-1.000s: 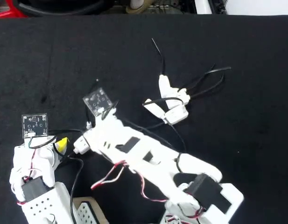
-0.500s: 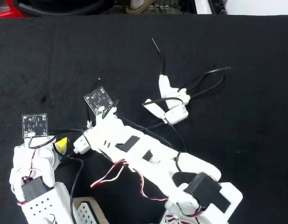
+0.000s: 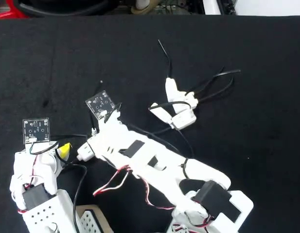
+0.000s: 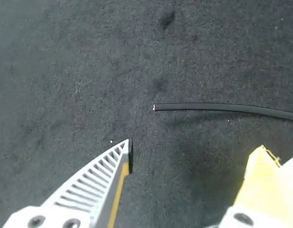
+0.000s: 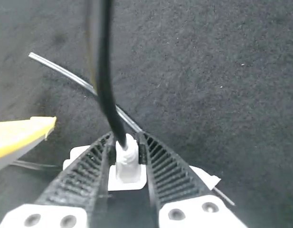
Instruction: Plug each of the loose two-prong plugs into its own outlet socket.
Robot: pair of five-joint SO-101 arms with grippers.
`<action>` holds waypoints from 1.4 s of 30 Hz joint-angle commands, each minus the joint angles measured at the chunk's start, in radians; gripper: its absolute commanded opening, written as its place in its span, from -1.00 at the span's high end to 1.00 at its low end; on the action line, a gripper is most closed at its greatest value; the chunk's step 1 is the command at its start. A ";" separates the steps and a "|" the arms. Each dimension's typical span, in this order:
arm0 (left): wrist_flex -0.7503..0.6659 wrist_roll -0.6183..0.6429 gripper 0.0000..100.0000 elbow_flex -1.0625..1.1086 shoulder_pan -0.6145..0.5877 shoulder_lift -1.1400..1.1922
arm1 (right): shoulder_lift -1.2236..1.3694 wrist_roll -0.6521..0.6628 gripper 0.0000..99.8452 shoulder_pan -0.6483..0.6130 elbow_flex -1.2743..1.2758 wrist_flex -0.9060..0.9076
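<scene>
Your right gripper (image 5: 125, 137) is clamped on a white plug (image 5: 127, 168), pinched from both sides, with its black cable (image 5: 106, 71) running out of the plug's top. A flat white part (image 5: 203, 178) sits right under the plug; you can't tell from here whether the prongs are seated. Your left gripper (image 4: 194, 146) is spread wide with nothing in it, hovering over the black table (image 3: 52, 58) with a loose cable end (image 4: 222, 108) lying near its fingertips. Its yellow finger (image 5: 23, 135) sits just beside the right gripper. The white connector cluster (image 3: 176, 109) lies mid-table, well apart from both grippers.
</scene>
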 commanded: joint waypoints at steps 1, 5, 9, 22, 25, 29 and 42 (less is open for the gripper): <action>-0.018 -0.009 0.25 -0.012 0.001 -0.005 | 0.028 0.031 0.97 -0.087 0.013 0.014; -0.018 -0.009 0.25 -0.012 0.001 -0.005 | 0.030 0.069 0.97 -0.077 0.028 0.012; -0.020 -0.009 0.25 -0.010 0.001 -0.005 | 0.027 0.068 0.97 -0.040 0.028 0.066; -0.015 -0.009 0.25 -0.018 0.001 -0.005 | 0.038 0.135 0.98 -0.133 -0.056 0.416; -0.015 -0.002 0.25 -0.039 0.001 -0.005 | 0.019 0.133 0.98 -0.130 -0.081 0.416; -0.012 0.051 0.25 -0.088 0.001 -0.005 | 0.002 0.132 0.98 -0.126 -0.082 0.416; 0.149 -0.040 0.25 -0.200 -0.008 -0.005 | -0.013 0.083 0.25 -0.146 -0.137 0.428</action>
